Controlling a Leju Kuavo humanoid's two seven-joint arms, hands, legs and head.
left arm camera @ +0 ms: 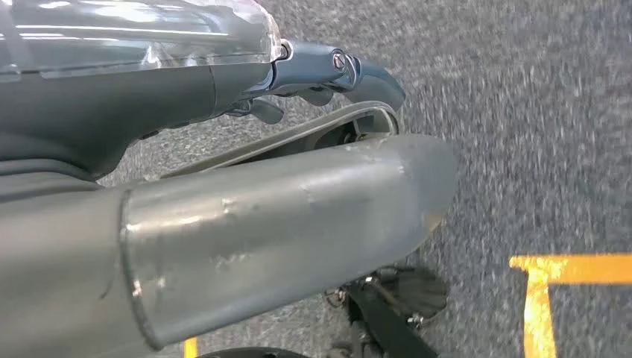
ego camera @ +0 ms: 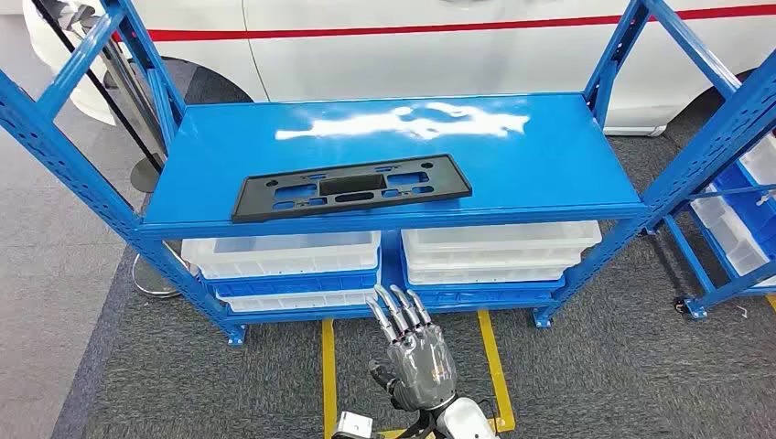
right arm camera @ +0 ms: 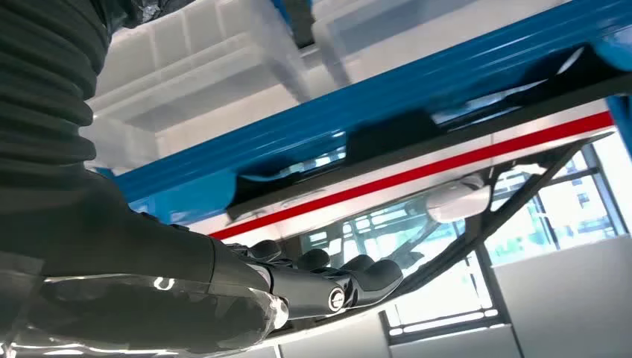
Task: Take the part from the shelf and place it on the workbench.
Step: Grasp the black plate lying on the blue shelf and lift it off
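Observation:
The part (ego camera: 352, 186) is a long, flat black plastic plate with cut-outs. It lies near the front edge of the blue shelf (ego camera: 512, 155), left of the middle. My right hand (ego camera: 416, 352) is raised in front of the rack, below the shelf's level and a little right of the part. Its fingers are stretched out toward the shelf and hold nothing. The right wrist view looks up past that hand (right arm camera: 320, 280) at the shelf's blue underside (right arm camera: 335, 119). My left hand (left arm camera: 283, 216) hangs over the grey carpet, a rimmed grey piece held between its thumb and fingers.
White translucent bins (ego camera: 284, 251) (ego camera: 499, 247) fill the lower level under the shelf. A white car with a red stripe (ego camera: 458, 37) stands behind the rack. Another blue rack with bins (ego camera: 741, 210) is at the right. Yellow floor lines (ego camera: 328, 366) mark the carpet.

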